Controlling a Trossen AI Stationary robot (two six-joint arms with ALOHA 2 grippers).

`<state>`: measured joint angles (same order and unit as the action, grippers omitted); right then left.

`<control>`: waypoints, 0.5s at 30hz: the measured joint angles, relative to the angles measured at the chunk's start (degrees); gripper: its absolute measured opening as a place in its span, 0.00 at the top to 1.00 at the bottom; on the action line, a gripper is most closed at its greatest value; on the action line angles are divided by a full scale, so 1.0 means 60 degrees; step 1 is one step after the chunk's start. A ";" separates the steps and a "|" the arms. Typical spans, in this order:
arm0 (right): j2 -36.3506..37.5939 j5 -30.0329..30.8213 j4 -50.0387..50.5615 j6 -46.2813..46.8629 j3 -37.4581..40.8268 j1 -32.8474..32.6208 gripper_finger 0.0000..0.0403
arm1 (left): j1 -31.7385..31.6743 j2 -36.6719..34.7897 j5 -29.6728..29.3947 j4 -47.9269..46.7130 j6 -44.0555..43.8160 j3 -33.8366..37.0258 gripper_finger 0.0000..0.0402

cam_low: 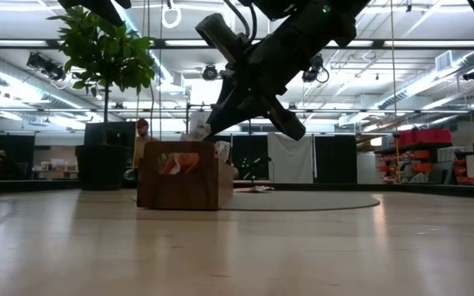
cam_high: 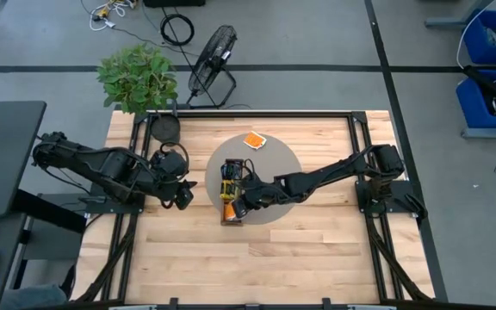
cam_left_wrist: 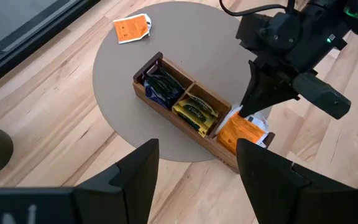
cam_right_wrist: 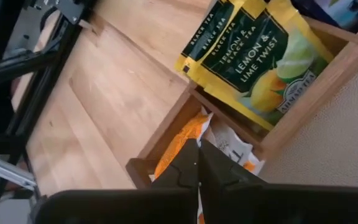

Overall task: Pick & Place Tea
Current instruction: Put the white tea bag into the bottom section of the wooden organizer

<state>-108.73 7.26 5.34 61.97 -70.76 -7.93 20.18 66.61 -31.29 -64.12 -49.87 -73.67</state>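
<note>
Right gripper [cam_right_wrist: 197,163] fingers are pressed together, tips just above the end compartment of the wooden tray [cam_right_wrist: 166,134], with an orange-and-white sachet [cam_right_wrist: 182,140] directly beneath them. Whether the fingertips pinch that sachet cannot be told. Just beyond the tips, in the middle compartment, lie yellow-green sachets [cam_right_wrist: 260,59] marked lemon and lime. In the left wrist view the right gripper [cam_left_wrist: 248,107] points down at the orange-filled end of the tray [cam_left_wrist: 166,112]; the yellow sachets [cam_left_wrist: 194,111] sit one compartment farther from its fingers, the dark blue-black sachets [cam_left_wrist: 160,87] in the far end. A single orange sachet [cam_left_wrist: 132,27] lies alone on the round grey mat [cam_left_wrist: 197,50], well apart from both grippers. Left gripper [cam_high: 182,191] hovers over bare table beside the mat, fingers [cam_left_wrist: 135,177] spread apart and holding nothing, with the tray off beyond their tips.
</note>
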 joint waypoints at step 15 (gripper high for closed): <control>0.0000 0.0292 -0.0785 -0.0462 -0.0007 0.0010 1.00 | 0.0000 0.0000 0.0000 0.0000 0.0033 0.0000 0.45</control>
<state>-108.73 9.02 0.63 59.20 -70.81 -7.87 20.18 66.61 -31.29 -64.12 -49.67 -73.67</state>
